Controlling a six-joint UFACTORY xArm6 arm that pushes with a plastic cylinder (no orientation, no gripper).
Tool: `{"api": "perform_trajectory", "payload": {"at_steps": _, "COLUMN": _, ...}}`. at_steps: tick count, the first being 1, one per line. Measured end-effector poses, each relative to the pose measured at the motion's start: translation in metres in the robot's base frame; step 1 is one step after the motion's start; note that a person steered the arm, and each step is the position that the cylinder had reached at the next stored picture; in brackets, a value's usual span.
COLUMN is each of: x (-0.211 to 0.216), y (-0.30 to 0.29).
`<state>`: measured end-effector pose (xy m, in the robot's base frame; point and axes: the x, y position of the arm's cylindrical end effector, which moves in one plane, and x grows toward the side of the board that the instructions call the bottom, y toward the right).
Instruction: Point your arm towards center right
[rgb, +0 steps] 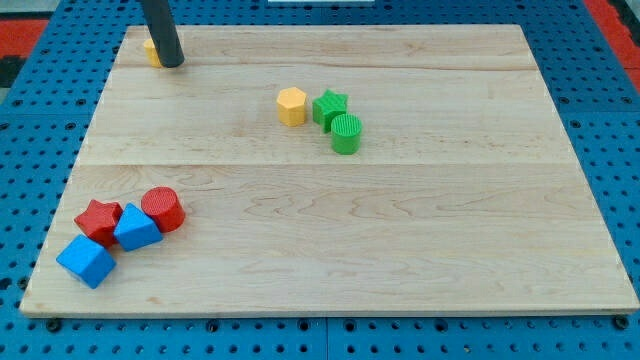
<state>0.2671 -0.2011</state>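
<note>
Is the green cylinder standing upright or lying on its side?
Upright. The green cylinder shows its round flat face on top and rests on the board, touching the green star.

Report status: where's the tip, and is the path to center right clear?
My tip at the view's top left, beside a partly hidden yellow block. Center right of board bare. Yellow hexagon, green star, green cylinder near the direct line.
</note>
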Motion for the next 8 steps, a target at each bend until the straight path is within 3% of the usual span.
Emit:
{"api": "perform_trajectory", "payload": {"at_steps": 2, "x": 0.002, "y": 0.0}}
{"api": "perform_trajectory", "payload": {"at_steps": 3, "x": 0.03, "y": -0.015}}
{"api": "perform_trajectory", "payload": {"at_steps": 5, "x": 0.174, "y": 0.084}}
{"api": "perform_trajectory", "payload": {"at_steps": 7, "x": 0.196, "y": 0.183}}
{"api": "perform_trajectory", "payload": {"at_steps": 8, "x": 0.198, "y": 0.191}}
